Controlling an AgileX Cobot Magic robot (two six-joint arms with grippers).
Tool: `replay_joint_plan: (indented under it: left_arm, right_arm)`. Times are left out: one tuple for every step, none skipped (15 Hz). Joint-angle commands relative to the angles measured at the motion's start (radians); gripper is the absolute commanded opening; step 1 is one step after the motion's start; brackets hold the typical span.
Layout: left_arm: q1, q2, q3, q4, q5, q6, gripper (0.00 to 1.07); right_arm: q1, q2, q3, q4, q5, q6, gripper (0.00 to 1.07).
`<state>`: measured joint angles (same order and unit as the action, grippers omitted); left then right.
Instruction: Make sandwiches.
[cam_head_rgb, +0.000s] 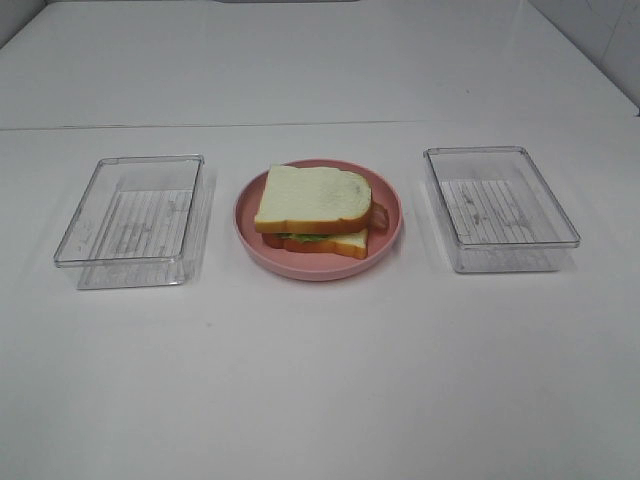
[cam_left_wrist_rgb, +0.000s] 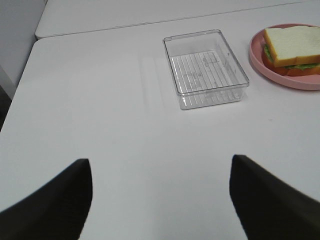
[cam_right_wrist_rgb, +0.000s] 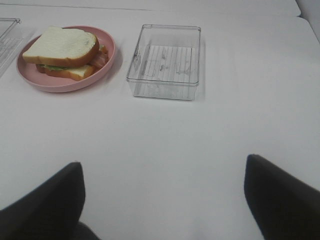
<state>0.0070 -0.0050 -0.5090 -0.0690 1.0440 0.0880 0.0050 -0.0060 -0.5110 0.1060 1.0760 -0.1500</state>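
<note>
One sandwich (cam_head_rgb: 315, 208) lies on the pink round plate (cam_head_rgb: 388, 238) at the table's middle: white bread slices with orange-brown crust, green lettuce between them, and reddish bacon showing at its right edge. It also shows in the left wrist view (cam_left_wrist_rgb: 291, 49) and the right wrist view (cam_right_wrist_rgb: 64, 52). No cheese is visible. Neither arm appears in the exterior high view. My left gripper (cam_left_wrist_rgb: 161, 192) is open and empty, well back from the plate. My right gripper (cam_right_wrist_rgb: 164, 195) is open and empty, also well back from it.
An empty clear plastic tray (cam_head_rgb: 133, 218) stands left of the plate, also in the left wrist view (cam_left_wrist_rgb: 204, 67). A second empty clear tray (cam_head_rgb: 498, 206) stands right of the plate, also in the right wrist view (cam_right_wrist_rgb: 165, 61). The table is white.
</note>
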Motion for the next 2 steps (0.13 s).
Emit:
replay_joint_plan:
  left_arm:
    - [0.005,-0.025,0.003,-0.008,-0.003,0.002,0.73]
    - [0.005,-0.025,0.003,-0.008,-0.003,0.002,0.73]
  right_arm:
    - [-0.004,-0.012,0.004,0.001,-0.010,-0.002,0.82]
    - [-0.004,-0.012,0.004,0.001,-0.010,-0.002,0.82]
